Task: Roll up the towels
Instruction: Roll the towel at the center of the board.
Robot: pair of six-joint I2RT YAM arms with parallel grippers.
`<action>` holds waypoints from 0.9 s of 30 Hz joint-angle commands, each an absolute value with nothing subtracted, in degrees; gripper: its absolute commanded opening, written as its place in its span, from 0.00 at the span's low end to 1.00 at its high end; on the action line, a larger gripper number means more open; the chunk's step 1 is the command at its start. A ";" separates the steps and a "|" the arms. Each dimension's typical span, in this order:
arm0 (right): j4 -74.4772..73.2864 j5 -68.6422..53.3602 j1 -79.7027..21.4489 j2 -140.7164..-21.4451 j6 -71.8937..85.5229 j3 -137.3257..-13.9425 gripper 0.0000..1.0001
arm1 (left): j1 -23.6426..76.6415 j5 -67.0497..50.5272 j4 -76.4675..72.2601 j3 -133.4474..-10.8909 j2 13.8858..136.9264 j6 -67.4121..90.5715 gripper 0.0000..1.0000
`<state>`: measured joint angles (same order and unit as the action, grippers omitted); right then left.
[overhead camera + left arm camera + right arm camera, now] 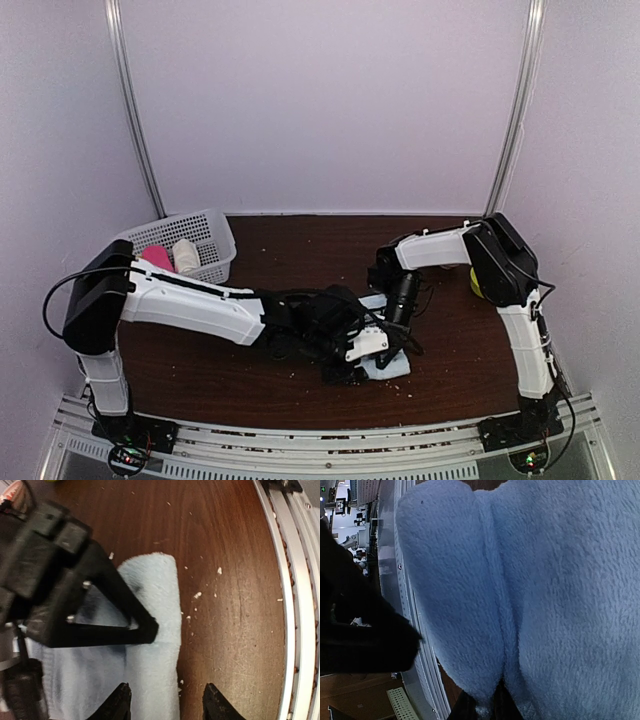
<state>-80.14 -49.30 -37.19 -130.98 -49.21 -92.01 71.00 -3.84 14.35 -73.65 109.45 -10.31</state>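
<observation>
Pinches a crease of the blue towel (pixel 545 580) in the right jaws, all but closed, dark fingertips (pixel 470 709) just showing at the bottom of the right wrist view with soft pile bulging on both sides. Comes down on the cloth from above, at the seam where the rolled part meets the flat part. Spreads the left jaws wide and grips nothing: one fingertip (pixel 116 704) on the far side over flat cloth, the other on the near side over bare bench (pixel 235 610), the roll lying between. Cannot tell whether either tip touches down.

Lies mid-bench, close to the near edge: a thick roll along the near side, flat cloth running far from it. Hides mostly beneath the two wrists from above, only a near right corner and a far sliver showing. Carries white crumbs (pixel 219 570) on the wood just near of the roll, then a metal rail (pixel 295 605) along the near edge.

Reaches in low from the left with the left arm (pixel 190 300); bends in from the right with the right arm (pixel 525 330), wrist pointing down. Holds a white basket (pixel 215 228) at the far left, the cream towel (pixel 186 255) rolled up inside beside a pink roll (pixel 155 256). Half hides a yellow thing (pixel 474 284) behind the right arm.
</observation>
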 commanded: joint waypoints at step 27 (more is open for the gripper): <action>-72.51 -39.60 -31.13 -94.05 -36.50 -104.66 0.42 | 65.01 -25.09 27.50 -90.54 124.89 -1.13 0.00</action>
